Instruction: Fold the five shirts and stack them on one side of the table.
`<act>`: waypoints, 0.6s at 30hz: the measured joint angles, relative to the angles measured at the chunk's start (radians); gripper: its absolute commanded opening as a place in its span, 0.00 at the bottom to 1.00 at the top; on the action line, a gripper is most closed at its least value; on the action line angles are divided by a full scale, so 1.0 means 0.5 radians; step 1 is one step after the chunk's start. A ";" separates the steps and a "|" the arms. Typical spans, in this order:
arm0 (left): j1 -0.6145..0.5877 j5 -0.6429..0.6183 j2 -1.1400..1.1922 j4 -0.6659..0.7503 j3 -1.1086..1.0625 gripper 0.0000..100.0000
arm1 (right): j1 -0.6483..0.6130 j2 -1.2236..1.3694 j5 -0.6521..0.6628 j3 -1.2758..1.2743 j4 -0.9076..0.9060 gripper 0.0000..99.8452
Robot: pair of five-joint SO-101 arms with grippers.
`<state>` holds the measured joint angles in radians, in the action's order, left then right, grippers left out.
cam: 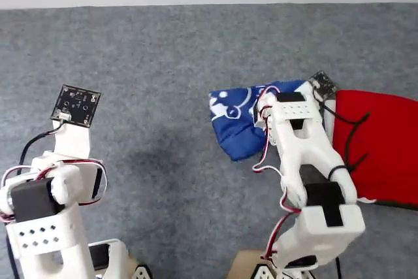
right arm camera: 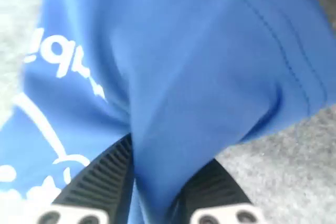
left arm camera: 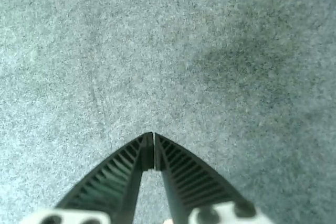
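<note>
A blue shirt (cam: 236, 117) with white print lies bunched on the grey table, right of centre. My right gripper (right arm camera: 157, 182) is shut on a fold of the blue shirt (right arm camera: 173, 77), cloth pinched between its black fingers (right arm camera: 102, 174). In the high view the right arm (cam: 304, 155) covers the shirt's right part. A red shirt (cam: 382, 145) lies flat at the table's right edge, beside the blue one. My left gripper (left arm camera: 154, 153) is shut on nothing, tips together over bare grey table (left arm camera: 157, 51). The left arm (cam: 52, 200) sits at the near left.
The grey felt table (cam: 157, 63) stretches wide between the arms and toward the far edge. A black cable (cam: 349, 132) crosses the red shirt. The arm bases (cam: 111, 256) stand at the near edge.
</note>
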<state>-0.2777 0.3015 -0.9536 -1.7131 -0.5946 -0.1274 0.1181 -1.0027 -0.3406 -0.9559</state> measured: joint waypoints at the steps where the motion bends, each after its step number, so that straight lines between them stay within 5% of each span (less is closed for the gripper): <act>1: 0.000 0.000 0.000 0.000 0.000 0.01 | 0.000 -0.034 0.015 0.000 -0.028 0.01; 18: 0.000 0.000 0.000 0.000 0.000 0.01 | 0.003 -0.623 0.411 0.000 -0.141 0.01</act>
<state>-0.2777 0.3015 -0.9536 -1.7131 -0.5946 -0.1258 -0.1933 -0.7971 -0.3406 -1.0265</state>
